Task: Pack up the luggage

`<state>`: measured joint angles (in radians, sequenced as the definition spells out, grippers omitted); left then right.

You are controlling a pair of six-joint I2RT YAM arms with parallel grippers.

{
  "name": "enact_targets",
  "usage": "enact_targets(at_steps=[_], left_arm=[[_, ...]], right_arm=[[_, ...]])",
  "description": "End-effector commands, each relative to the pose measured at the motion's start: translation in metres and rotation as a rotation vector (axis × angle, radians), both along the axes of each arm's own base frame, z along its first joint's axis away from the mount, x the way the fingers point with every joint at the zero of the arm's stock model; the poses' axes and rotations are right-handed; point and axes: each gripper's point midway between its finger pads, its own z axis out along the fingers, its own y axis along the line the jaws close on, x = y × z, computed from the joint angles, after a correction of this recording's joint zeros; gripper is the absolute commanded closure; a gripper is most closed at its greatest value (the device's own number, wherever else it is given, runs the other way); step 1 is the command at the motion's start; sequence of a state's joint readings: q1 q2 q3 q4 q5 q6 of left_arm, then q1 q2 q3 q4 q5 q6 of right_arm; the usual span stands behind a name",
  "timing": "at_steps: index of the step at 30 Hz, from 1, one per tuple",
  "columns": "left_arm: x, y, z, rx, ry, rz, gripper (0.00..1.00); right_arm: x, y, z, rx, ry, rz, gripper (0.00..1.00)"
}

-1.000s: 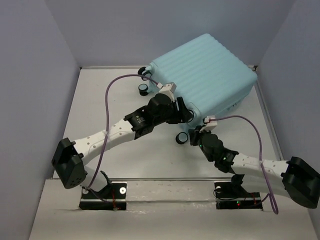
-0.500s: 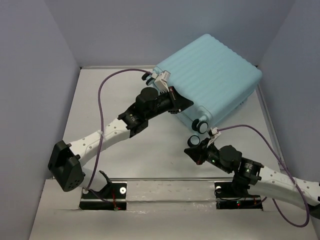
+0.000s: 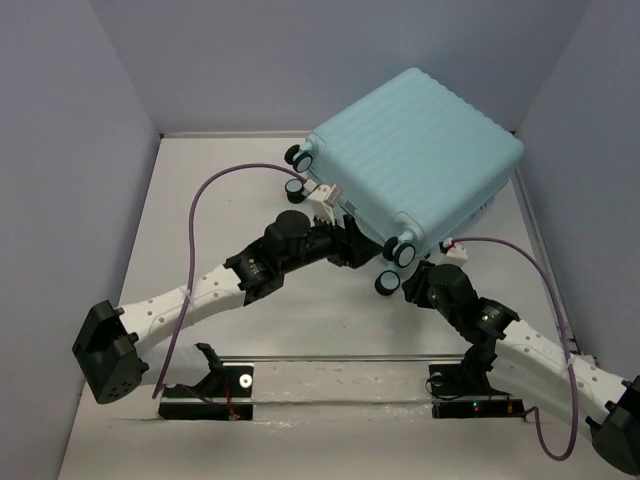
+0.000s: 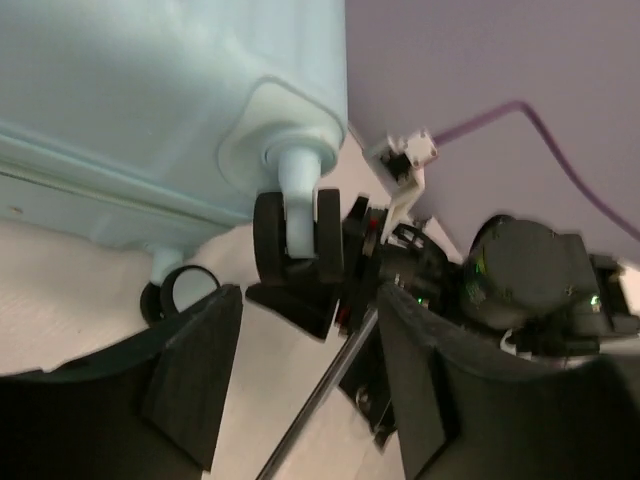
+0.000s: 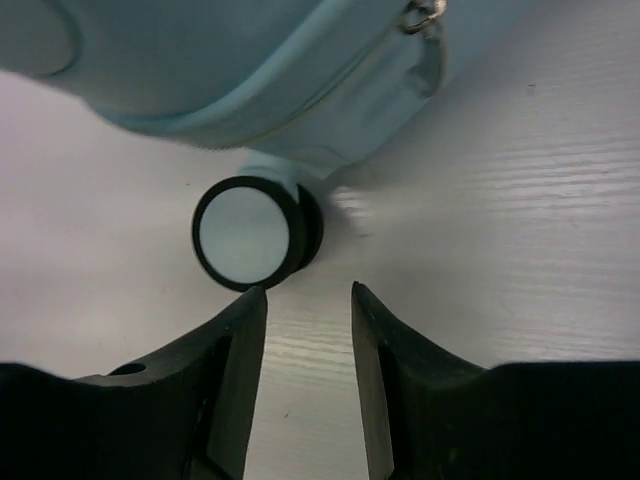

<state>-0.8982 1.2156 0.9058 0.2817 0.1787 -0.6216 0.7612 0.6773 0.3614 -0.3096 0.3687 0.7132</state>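
The luggage (image 3: 420, 150) is a pale aqua ribbed suitcase, closed, lying tilted at the back right of the table. My left gripper (image 3: 362, 250) is open and empty, high beside the suitcase's near edge. In the left wrist view (image 4: 305, 330) its fingers (image 4: 195, 370) frame a black spinner wheel (image 4: 298, 235) below the shell (image 4: 150, 100). My right gripper (image 3: 412, 280) is open and empty, just right of the near wheel (image 3: 387, 283). In the right wrist view (image 5: 308, 300) that wheel (image 5: 250, 233) sits just past the left fingertip, under the shell (image 5: 250, 70).
Grey walls close in the white table (image 3: 250, 200) on the left, back and right. Two more wheels (image 3: 295, 170) stick out at the suitcase's left end. A zipper pull (image 5: 425, 15) hangs from the shell. The right arm (image 4: 520, 280) shows close in the left wrist view.
The suitcase shifted slightly to the right. My left gripper stayed by the near wheel corner. My right gripper moved down and to the right, close to the near wheel.
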Motion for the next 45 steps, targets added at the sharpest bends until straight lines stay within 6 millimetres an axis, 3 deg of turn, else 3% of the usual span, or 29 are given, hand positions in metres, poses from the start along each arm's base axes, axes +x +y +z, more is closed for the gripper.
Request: enact_targets(at_steps=[1, 2, 4, 11, 14, 15, 17, 18, 19, 20, 23, 27, 30, 35, 39, 43, 44, 45], left_arm=[[-0.023, -0.003, -0.009, 0.023, -0.081, -0.082, 0.18], [-0.026, -0.004, -0.024, 0.026, -0.045, -0.093, 0.14], [-0.027, -0.009, -0.031, 0.025, -0.043, -0.114, 0.06], [-0.012, -0.032, -0.019, 0.056, -0.133, -0.155, 0.01], [-0.008, -0.042, -0.025, 0.084, -0.161, -0.189, 0.01], [-0.008, -0.048, -0.018, 0.081, -0.175, -0.208, 0.01], [0.000, -0.055, -0.026, 0.126, -0.194, -0.220, 0.01], [0.010, -0.057, -0.016, 0.136, -0.223, -0.185, 0.01], [0.016, -0.054, -0.025, 0.192, -0.213, -0.162, 0.01], [0.025, -0.056, -0.018, 0.217, -0.251, -0.144, 0.01], [0.040, -0.046, -0.022, 0.319, -0.295, -0.083, 0.01], [0.044, -0.048, -0.026, 0.374, -0.340, -0.113, 0.01], [0.041, -0.055, -0.037, 0.408, -0.310, -0.169, 0.01], [0.035, -0.050, -0.059, 0.456, -0.271, -0.199, 0.01], [0.029, -0.054, -0.060, 0.442, -0.265, -0.234, 0.01], [0.034, -0.055, -0.060, 0.454, -0.265, -0.214, 0.06], [0.036, -0.055, -0.058, 0.453, -0.267, -0.206, 0.11], [0.037, -0.056, -0.055, 0.447, -0.274, -0.199, 0.26]], right_arm=[[0.028, -0.008, 0.019, 0.037, -0.066, -0.060, 0.50], [0.040, -0.005, 0.029, 0.052, -0.124, -0.043, 0.49], [0.042, 0.011, 0.030, 0.067, -0.156, 0.061, 0.47], [0.063, 0.040, 0.048, 0.048, -0.215, 0.185, 0.47], [0.064, 0.042, 0.047, 0.041, -0.207, 0.194, 0.47], [0.064, 0.044, 0.047, 0.042, -0.208, 0.202, 0.47], [0.064, 0.044, 0.046, 0.038, -0.204, 0.209, 0.47], [0.063, 0.045, 0.046, 0.039, -0.202, 0.211, 0.47], [0.062, 0.046, 0.045, 0.042, -0.201, 0.218, 0.47], [0.062, 0.045, 0.046, 0.041, -0.204, 0.221, 0.47], [0.059, 0.047, 0.048, 0.052, -0.206, 0.234, 0.48], [0.057, 0.049, 0.048, 0.060, -0.201, 0.248, 0.48], [0.058, 0.050, 0.048, 0.059, -0.198, 0.250, 0.47], [0.054, 0.047, 0.047, 0.064, -0.194, 0.241, 0.46], [0.053, 0.047, 0.046, 0.066, -0.188, 0.245, 0.46], [0.052, 0.047, 0.048, 0.072, -0.190, 0.247, 0.46], [0.051, 0.047, 0.047, 0.074, -0.188, 0.244, 0.45], [0.050, 0.046, 0.048, 0.077, -0.191, 0.243, 0.45]])
